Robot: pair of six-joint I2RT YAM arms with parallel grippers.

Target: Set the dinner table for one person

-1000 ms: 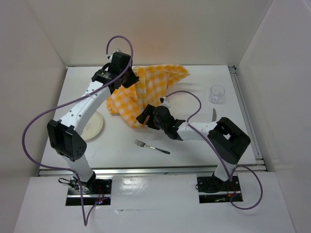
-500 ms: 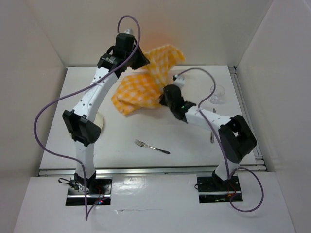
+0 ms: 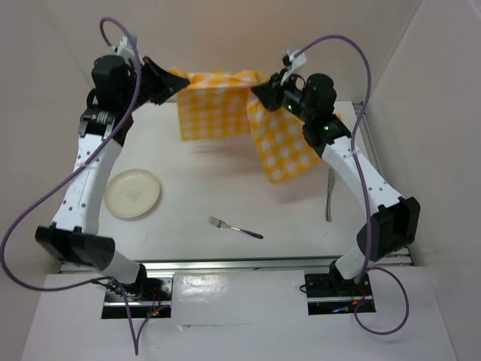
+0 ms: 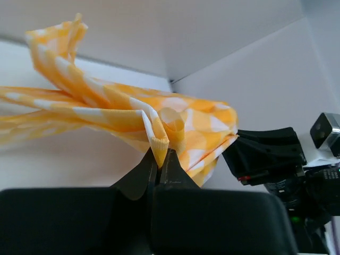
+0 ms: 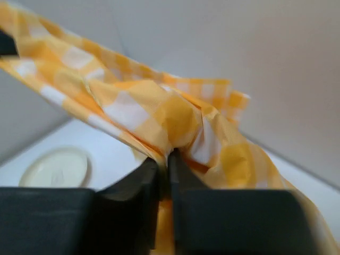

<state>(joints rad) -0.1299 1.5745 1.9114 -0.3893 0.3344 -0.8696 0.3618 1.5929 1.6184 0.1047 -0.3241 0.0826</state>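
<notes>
Both arms are up high at the back of the table (image 3: 225,192), facing each other. The left arm goes from its elbow down by the near left edge up along the left side, and the left gripper (image 3: 173,78) points right. The right arm bends at the near right edge and reaches back toward the far middle, with the right gripper (image 3: 263,92) pointing left.

The checked cloth (image 3: 214,109) is strung between them in the air, off the table. The left gripper's jaws are pressed together on a bunched corner; in the left wrist view the fabric folds up right out of the tips. The right gripper is pinching a gathered bit of the top edge the same way, jaws tight on it. The left part hangs as a flat panel. The right part drapes lower under the right gripper, and a fold of it lies behind the right forearm.

On the table, the cream plate (image 3: 133,193) sits face-up on the left. The fork (image 3: 236,227) lies near the front middle, well apart from it. The knife (image 3: 328,197) lies on the right, partly under the right arm.
</notes>
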